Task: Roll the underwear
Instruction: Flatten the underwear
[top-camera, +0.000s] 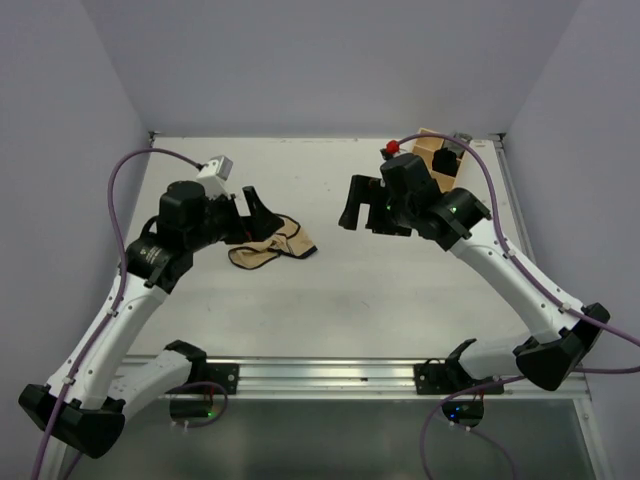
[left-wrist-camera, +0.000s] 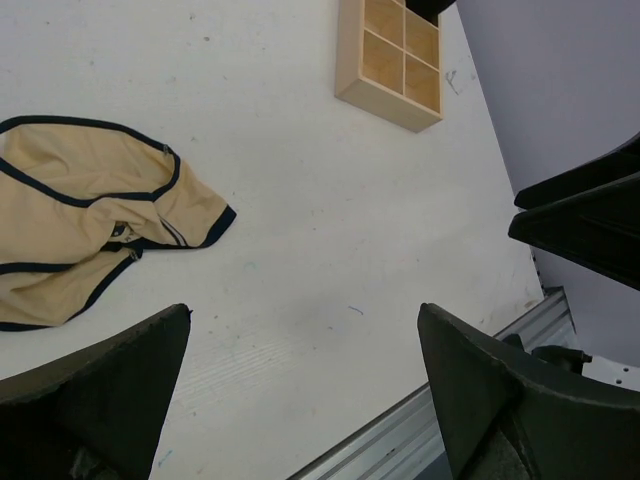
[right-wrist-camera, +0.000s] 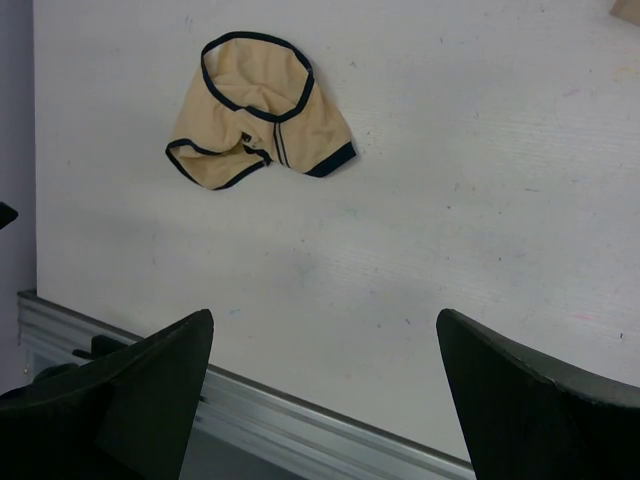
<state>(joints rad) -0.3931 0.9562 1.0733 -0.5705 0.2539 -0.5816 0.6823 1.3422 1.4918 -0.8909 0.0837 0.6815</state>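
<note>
The underwear (top-camera: 272, 245) lies crumpled on the white table, tan with dark trim, left of centre. It also shows in the left wrist view, the underwear (left-wrist-camera: 80, 220) at far left, and in the right wrist view, the underwear (right-wrist-camera: 255, 115) at upper left. My left gripper (top-camera: 262, 218) hovers just behind the garment's left part, open, with nothing between its fingers (left-wrist-camera: 305, 310). My right gripper (top-camera: 358, 215) hangs open over bare table to the right of the garment, apart from it, also holding nothing (right-wrist-camera: 323, 312).
A light wooden compartment tray (top-camera: 440, 155) stands at the back right corner, seen too in the left wrist view (left-wrist-camera: 392, 62). A small red part (top-camera: 392, 148) sits on my right wrist. An aluminium rail (top-camera: 320, 375) runs along the near table edge. Purple walls enclose the table.
</note>
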